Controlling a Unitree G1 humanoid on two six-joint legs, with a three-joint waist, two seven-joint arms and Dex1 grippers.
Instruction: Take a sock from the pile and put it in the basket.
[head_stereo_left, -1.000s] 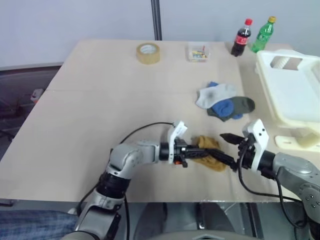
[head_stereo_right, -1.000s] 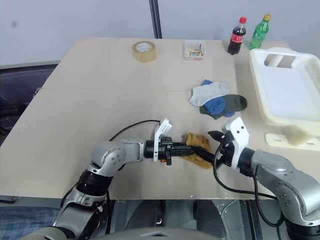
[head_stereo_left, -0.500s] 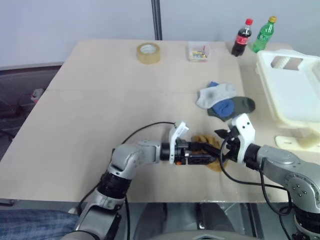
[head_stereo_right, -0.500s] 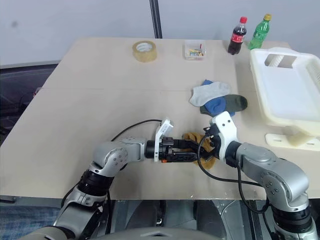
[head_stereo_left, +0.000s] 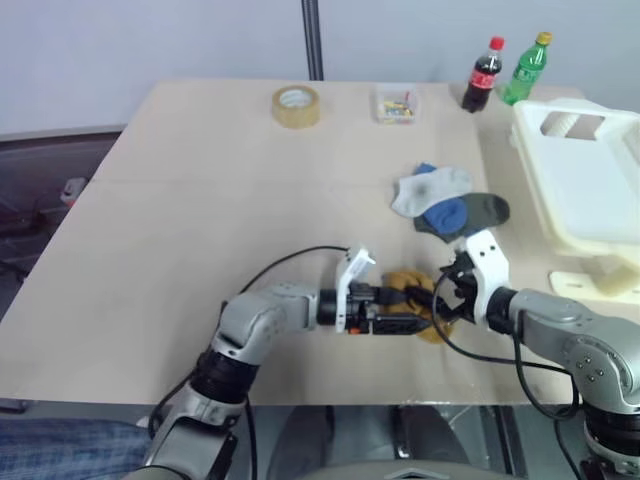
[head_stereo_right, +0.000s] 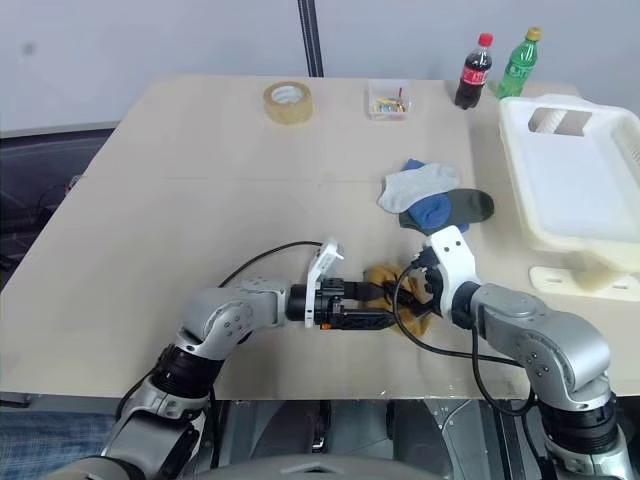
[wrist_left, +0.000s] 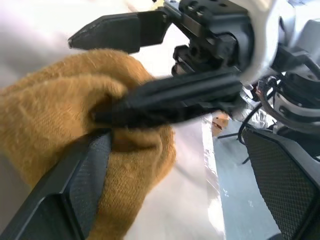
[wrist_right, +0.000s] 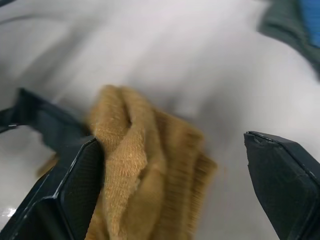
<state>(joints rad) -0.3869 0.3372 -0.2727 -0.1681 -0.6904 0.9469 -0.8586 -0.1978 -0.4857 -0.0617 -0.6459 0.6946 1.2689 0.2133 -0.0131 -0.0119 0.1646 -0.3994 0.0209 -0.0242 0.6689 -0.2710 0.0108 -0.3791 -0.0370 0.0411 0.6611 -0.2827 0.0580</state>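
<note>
The left gripper (head_stereo_left: 412, 312) and the right gripper (head_stereo_left: 447, 295) meet over one mustard sock (head_stereo_left: 418, 302) on the table (head_stereo_left: 200, 200), close to its near edge. Both stand with their fingers spread wide. The left one's far finger (wrist_left: 75, 187) lies against the sock without pinching it, and the right gripper's fingers straddle the sock from the other side; one of them presses into the fabric, but they are not closed on it. So the sock is out of the pile and loosely bunched between the two hands, gripped by neither. By my reading, the right hand is about to take it over, and the carry is all left to do.

Just beyond the right gripper lies the pile (head_stereo_left: 448, 203): white, blue and dark grey-green socks overlapping. Farther out on the right gripper's side sits the basket (head_stereo_left: 590, 185), and no sock can be seen in it. At the far edge a small clear box (head_stereo_left: 397, 105) holds coloured bits.
</note>
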